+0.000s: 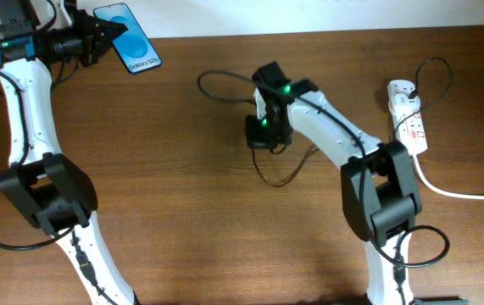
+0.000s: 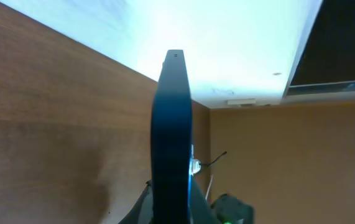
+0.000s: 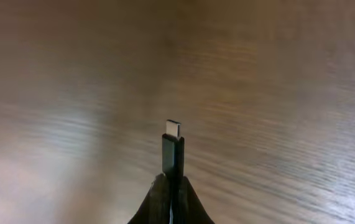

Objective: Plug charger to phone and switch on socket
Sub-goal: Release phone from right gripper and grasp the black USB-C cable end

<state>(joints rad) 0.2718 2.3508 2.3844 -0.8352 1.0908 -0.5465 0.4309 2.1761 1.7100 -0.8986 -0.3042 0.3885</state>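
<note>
Right wrist: right gripper [image 3: 170,188] pinches charger [image 3: 173,154] (boxy plug w/ metal tip); left gripper [image 1: 103,36] clamps slim phone [image 1: 132,41].

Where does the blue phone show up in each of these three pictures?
Overhead: phone at top left, in the left gripper.
Left wrist: phone edge-on, centre.
Right wrist: not in it; only the charger plug.
Shared landmark: the brown wooden table.

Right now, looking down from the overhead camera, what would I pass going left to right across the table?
left gripper → phone it holds → right gripper pinching the charger → socket → white cord
</note>
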